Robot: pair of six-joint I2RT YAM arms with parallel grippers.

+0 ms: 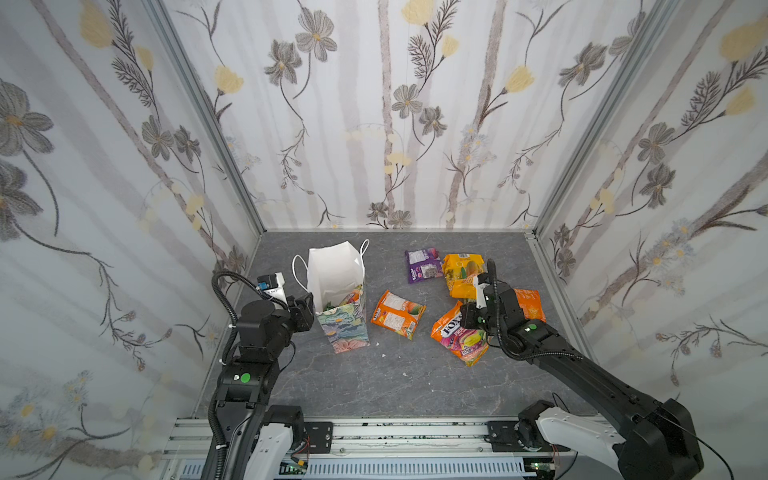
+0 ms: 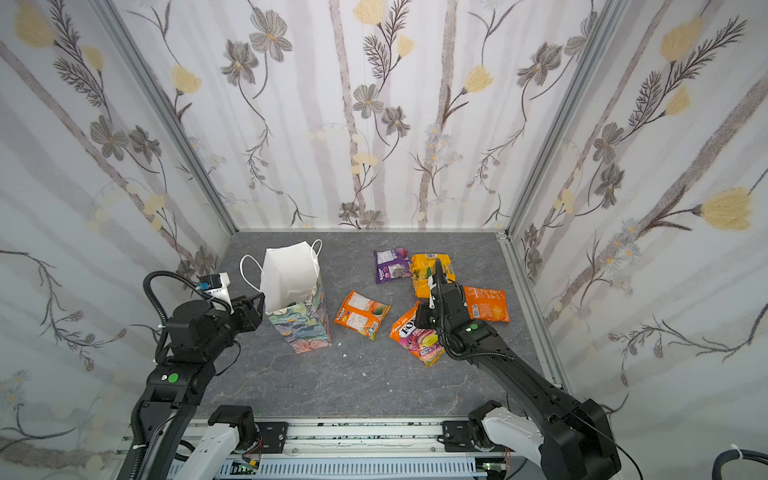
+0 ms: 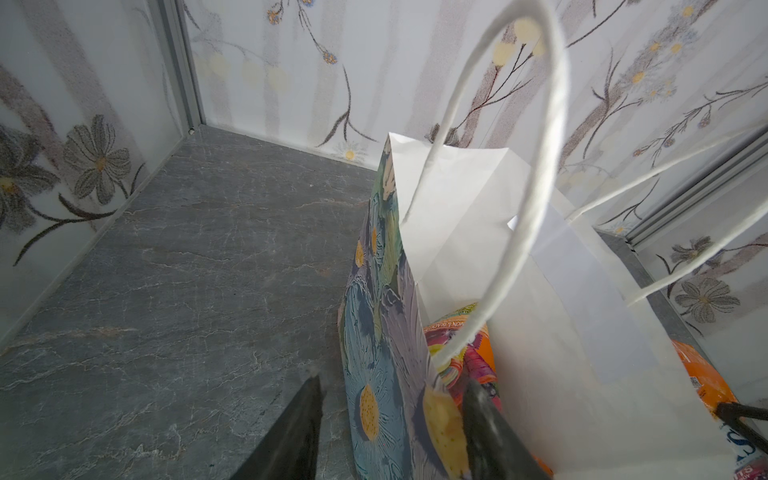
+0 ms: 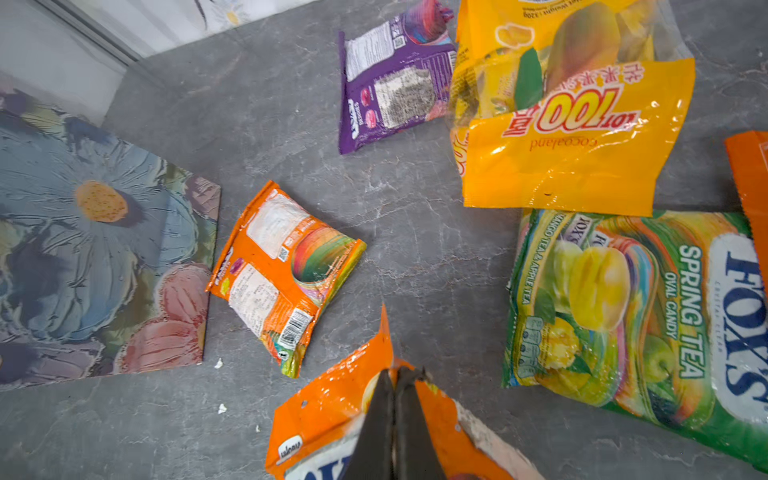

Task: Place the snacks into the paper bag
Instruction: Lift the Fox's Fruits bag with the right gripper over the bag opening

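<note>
Paper bag (image 1: 343,328) stands upright on the grey surface (image 1: 374,386), left of centre in both top views, mouth open. A pink-and-orange packet (image 3: 465,345) lies inside it.

Left pincer (image 3: 394,380) is just outside the bag's left wall, neither finger inside. Jaws are partly apart, and a sliver of surface shows between one finger and the paper. Cannot tell whether it presses the wall.

Right pincer (image 4: 394,374), right of centre in the top views, has its jaws pinched together on the top edge of the orange FOX'S packet (image 1: 455,338).

Loose on the surface:
- Back-up orange packet (image 1: 397,313), between the bag and the orange FOX'S packet.
- Purple packet (image 1: 424,266) and yellow packet (image 1: 461,270), just beside each other, above centre right.
- Plain orange packet (image 1: 530,305), at the right of the arm.
- Green Spring Tea packet (image 4: 623,311), seen in the right wrist view only, just beside the yellow packet.
</note>
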